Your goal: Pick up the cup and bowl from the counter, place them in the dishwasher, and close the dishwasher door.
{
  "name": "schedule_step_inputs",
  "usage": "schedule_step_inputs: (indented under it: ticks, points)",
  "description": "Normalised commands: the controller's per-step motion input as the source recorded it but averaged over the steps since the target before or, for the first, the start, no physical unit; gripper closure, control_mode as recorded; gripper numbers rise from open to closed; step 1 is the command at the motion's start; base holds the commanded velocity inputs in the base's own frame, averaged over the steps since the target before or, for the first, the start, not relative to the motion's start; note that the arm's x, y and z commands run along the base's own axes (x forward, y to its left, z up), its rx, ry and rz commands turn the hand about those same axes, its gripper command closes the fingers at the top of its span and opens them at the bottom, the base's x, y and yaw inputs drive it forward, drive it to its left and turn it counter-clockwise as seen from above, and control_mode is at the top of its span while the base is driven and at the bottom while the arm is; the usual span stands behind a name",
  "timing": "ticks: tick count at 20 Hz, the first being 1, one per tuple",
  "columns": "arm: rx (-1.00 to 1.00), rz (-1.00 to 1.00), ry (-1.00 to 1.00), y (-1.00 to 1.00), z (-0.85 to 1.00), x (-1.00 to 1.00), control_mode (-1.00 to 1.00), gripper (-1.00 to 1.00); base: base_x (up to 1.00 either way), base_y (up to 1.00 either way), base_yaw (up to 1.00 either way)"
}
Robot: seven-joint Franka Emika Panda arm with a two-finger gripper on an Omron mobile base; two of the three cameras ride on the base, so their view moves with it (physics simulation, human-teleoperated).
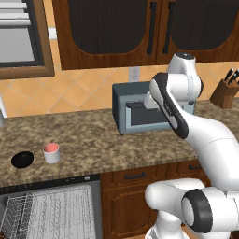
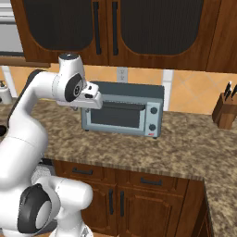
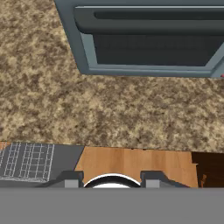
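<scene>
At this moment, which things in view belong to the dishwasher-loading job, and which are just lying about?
Job: small white cup with pinkish-red inside; shallow round black bowl; speckled granite counter; open dishwasher with grey wire rack.

Lying about: grey-blue toaster oven; wooden knife block; dark wood upper cabinets.

The long speckled granite counter [image 1: 93, 135] mottles brown with tan. On it stand a small white cylindrical cup [image 1: 52, 153] with a pinkish-red inside and a shallow round black bowl [image 1: 22, 159]. The boxy toaster oven [image 2: 122, 109] is grey-blue with a dark window. The dishwasher [image 1: 51, 210] holds a pale grey wire rack. The wooden cabinet doors [image 2: 152, 32] are reddish-brown with dark panels and black handles.
</scene>
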Motion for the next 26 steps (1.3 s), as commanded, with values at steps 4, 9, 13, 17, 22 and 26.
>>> schedule_step_inputs:
  ticks: [4, 9, 13, 17, 22, 26]
  points:
    - [0.01, 0.00, 0.00, 0.16, -0.09, -0.12, -1.00, -1.00, 0.00, 0.00, 0.00]
    - [0.01, 0.06, 0.07, 0.72, -0.12, -0.14, -1.00, -1.00, 0.00, 0.00, 0.00]
    - [0.00, 0.08, 0.00, 1.00, -0.23, -0.10, -1.00, -1.00, 0.00, 0.00, 0.00]
    - [0.00, 0.09, 0.01, 1.00, -0.24, 0.00, -1.00, -1.00, 0.00, 0.00, 0.00]
    - [0.00, 0.15, 0.01, 0.88, -0.15, 0.04, -1.00, -1.00, 0.00, 0.00, 0.00]
    - [-0.03, -0.03, 0.03, 0.10, -0.01, 0.78, -1.00, -1.00, 0.00, 0.00, 0.00]
